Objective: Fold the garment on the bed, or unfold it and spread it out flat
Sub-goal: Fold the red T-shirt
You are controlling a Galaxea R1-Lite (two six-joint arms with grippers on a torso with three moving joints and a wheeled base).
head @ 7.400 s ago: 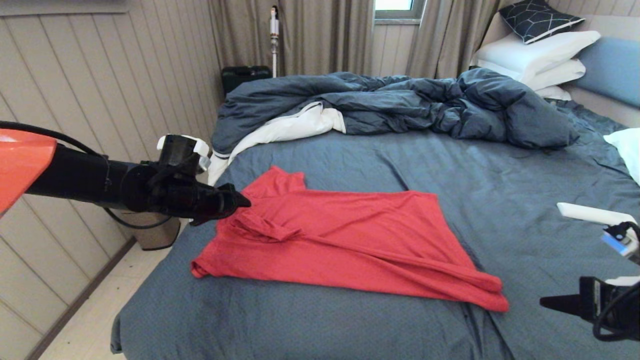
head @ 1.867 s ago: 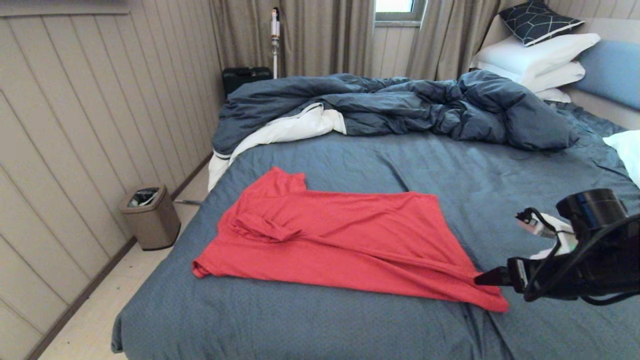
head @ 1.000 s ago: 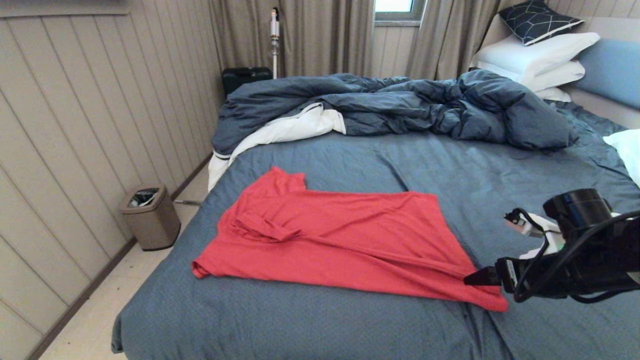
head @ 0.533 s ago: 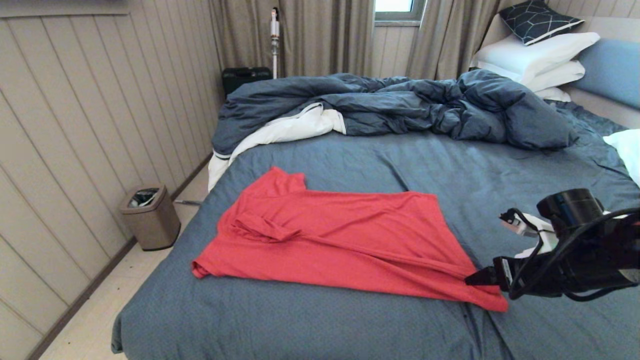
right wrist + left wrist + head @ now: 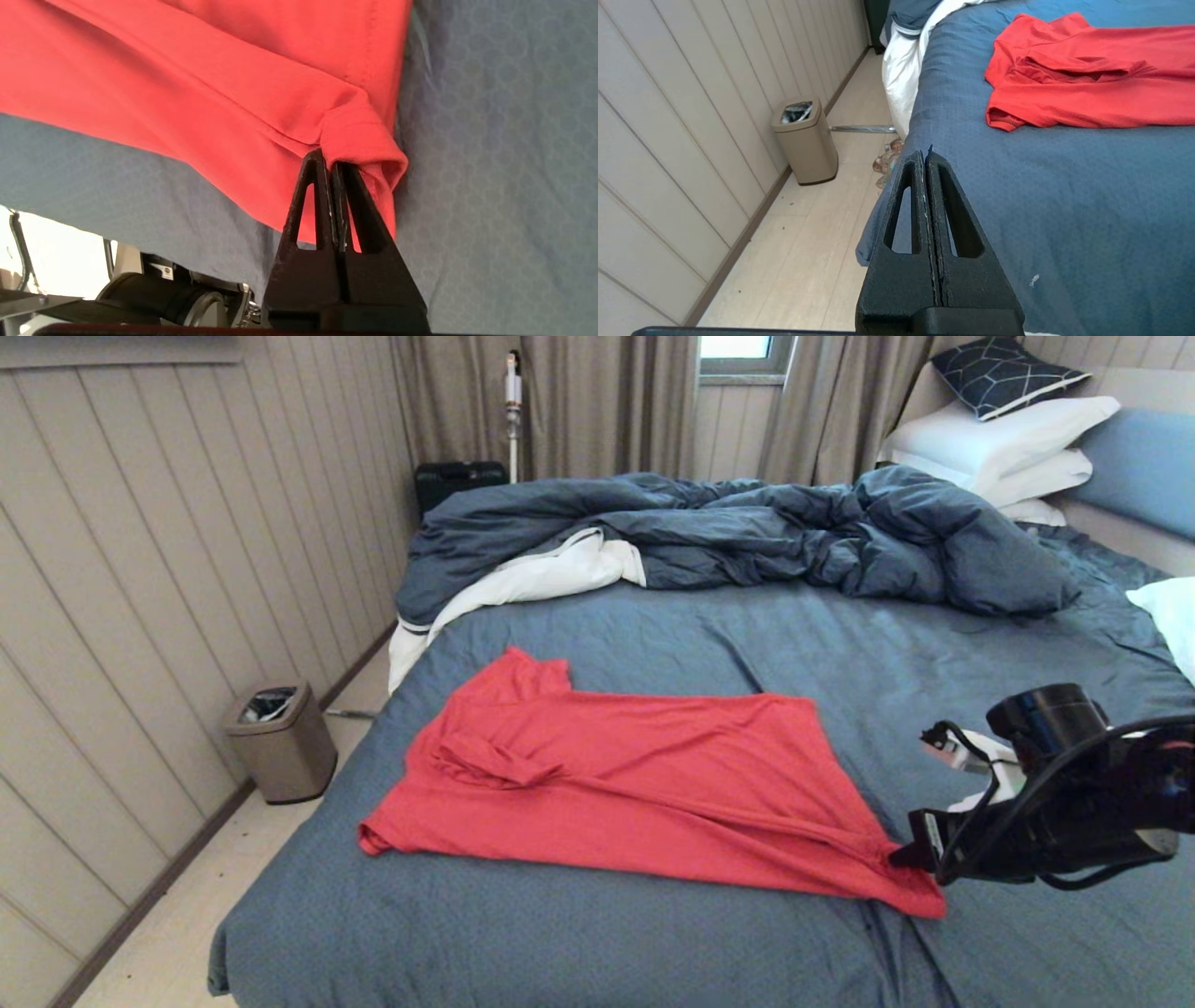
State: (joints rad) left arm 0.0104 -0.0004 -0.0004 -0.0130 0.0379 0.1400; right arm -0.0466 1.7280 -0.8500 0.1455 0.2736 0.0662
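Observation:
The red garment (image 5: 635, 793) lies spread sideways on the slate-blue bed (image 5: 840, 653), plain side up, with a folded-over flap near its left end. No print shows. My right gripper (image 5: 896, 854) comes in low from the right at the garment's near right corner. In the right wrist view this gripper (image 5: 331, 158) is shut, with a puckered fold of the garment (image 5: 210, 93) caught at its tips. My left gripper (image 5: 927, 151) is out of the head view; it hangs shut and empty off the bed's near left corner, well short of the garment (image 5: 1087, 93).
A rumpled dark blue duvet (image 5: 747, 532) with white lining lies across the far side of the bed. White pillows (image 5: 999, 439) are stacked at the far right. A beige bin (image 5: 280, 742) stands on the floor by the panelled wall on the left.
The left arm has withdrawn from the garment's left end and left the head view. The right arm has moved in leftward and tipped down onto the garment's near right corner.

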